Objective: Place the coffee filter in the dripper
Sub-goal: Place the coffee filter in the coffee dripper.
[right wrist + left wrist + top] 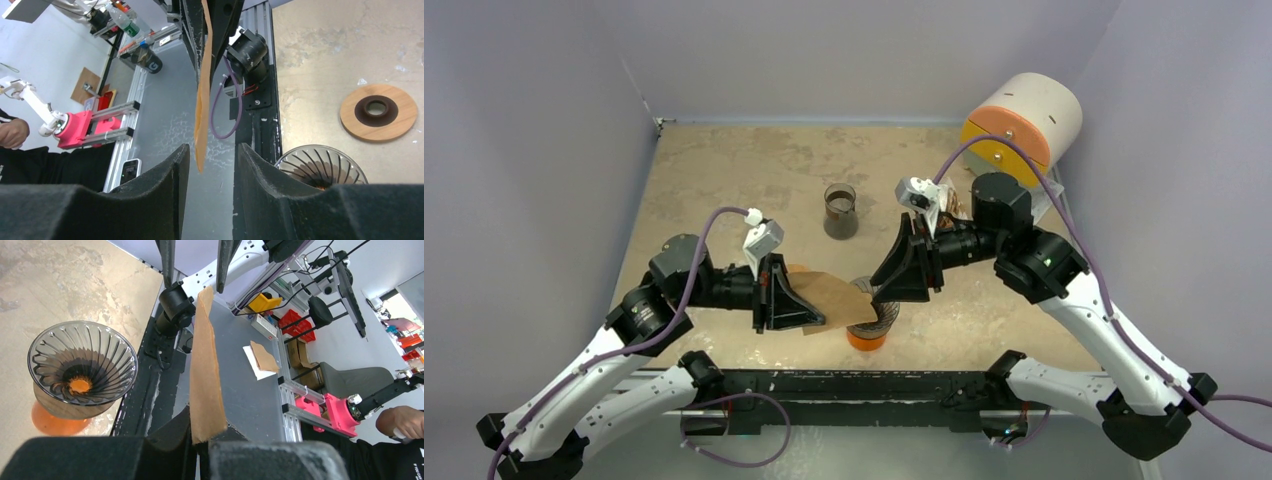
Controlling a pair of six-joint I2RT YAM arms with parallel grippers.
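Left gripper (809,305) is pressed together on the coffee filter (839,298), pinching its left end. Right gripper (212,152) is spread, with one finger (150,175) on each side of the filter's free edge. A gap shows on both sides, so it has no grip yet.

1. Step in hand, as judged: take the free end of the filter with the right gripper, so that both grippers can bring it over the dripper (876,315).
2. Keep the paper centred between the right fingers before they meet it. An off-centre close would probably push the sheet sideways and crease it.
3. Hold the left pinch firm until the right gripper has the paper. The sheet is thin and will likely sag or twist if it is let go early.
4. Close well onto the paper rather than at its extreme edge, where it could slip out.

Filter location: lower centre of the top view, held in the air above the worktop (754,170), between the two grippers.

Filter orientation: it is folded flat, not opened into a cone. Its broad face shows from above, and both wrist views show it edge-on. Its long axis runs left to right in the top view, from the left gripper toward the dripper. Its right end lies over the dripper's rim.

Dripper: upright, mouth open, empty.
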